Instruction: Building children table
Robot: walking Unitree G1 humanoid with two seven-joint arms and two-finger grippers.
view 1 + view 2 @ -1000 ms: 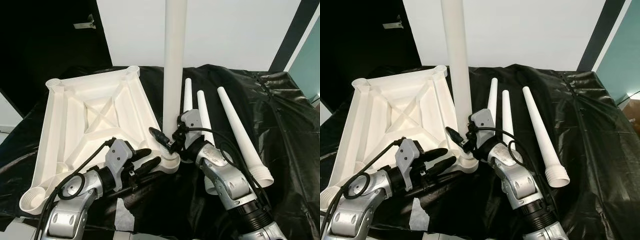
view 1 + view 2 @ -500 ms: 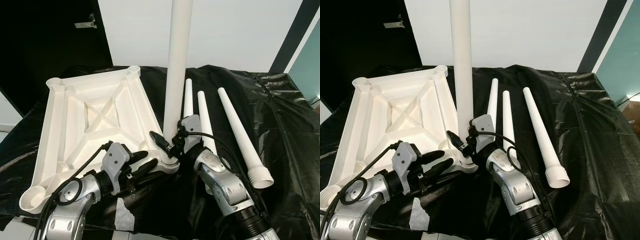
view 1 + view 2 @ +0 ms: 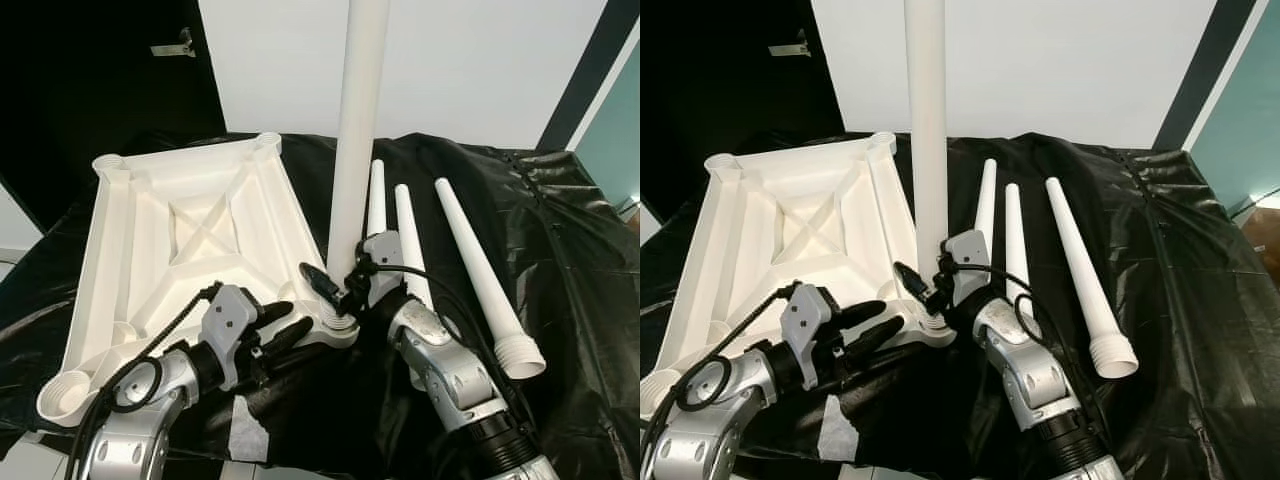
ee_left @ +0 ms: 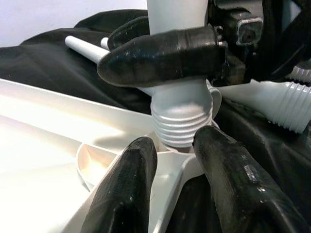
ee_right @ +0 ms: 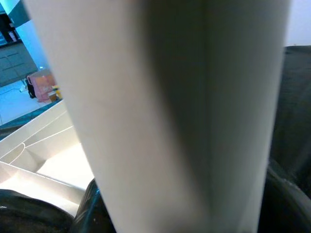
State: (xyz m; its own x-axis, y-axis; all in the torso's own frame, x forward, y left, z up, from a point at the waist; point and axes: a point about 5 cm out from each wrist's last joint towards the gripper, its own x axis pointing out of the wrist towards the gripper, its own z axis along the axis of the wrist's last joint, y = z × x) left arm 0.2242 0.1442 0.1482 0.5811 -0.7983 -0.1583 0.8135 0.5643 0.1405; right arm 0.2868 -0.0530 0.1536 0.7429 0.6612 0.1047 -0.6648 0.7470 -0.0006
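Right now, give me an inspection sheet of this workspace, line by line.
Surface: black sheet, wrinkled, draped over the work area.
Job's things: white tabletop lying upside down; one upright leg with its threaded end at the tabletop's near corner socket; three loose legs lying side by side on the sheet.
Clutter: nothing seen.
Grippers: right gripper shut on the upright leg near its base; left gripper open, fingers just short of the corner socket.
Cables: black cables looped along both wrists.
Surroundings: white wall behind, dark door area to the left.
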